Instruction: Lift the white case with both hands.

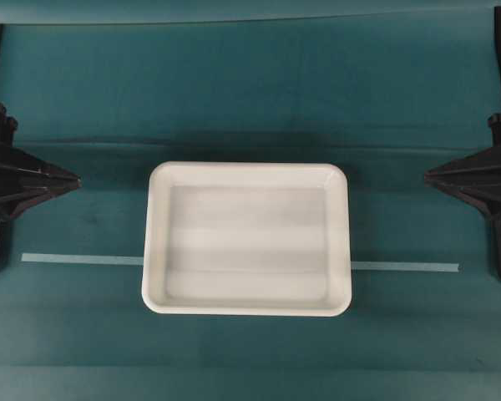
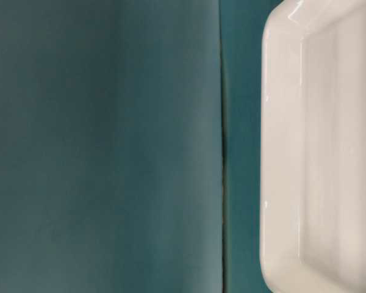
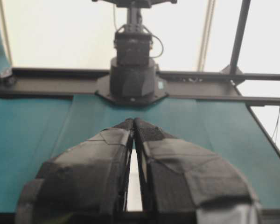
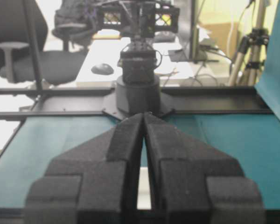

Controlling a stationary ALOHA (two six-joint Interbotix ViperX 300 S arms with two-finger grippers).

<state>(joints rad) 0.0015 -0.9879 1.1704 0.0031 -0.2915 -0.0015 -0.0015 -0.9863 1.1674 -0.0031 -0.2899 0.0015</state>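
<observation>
A broad teal cloth-covered surface [image 1: 250,100] fills the room's working area, creased across its width, and it carries everything here; in the middle of it lies the large shallow white rectangular plastic case [image 1: 247,238], rounded at the corners with a raised rolled rim and a plain flat inside holding nothing, resting flat and square to the surface; it sits across a thin pale strip of tape [image 1: 75,259], which looks like a placing mark, so the case seems centred between the arms on purpose. At the left edge waits the black wedge-fingered left gripper [image 1: 67,179], its point aimed inward at the case but well apart from it; the mirror-image black right gripper [image 1: 434,175] does the same from the far side. Seen from the wrists, the left gripper's [image 3: 134,122] fingers lie together with only a slit between them, and the right gripper's [image 4: 143,116] likewise; neither holds anything. I judge nothing is begun; each must part its fingers to take a short rim.
</observation>
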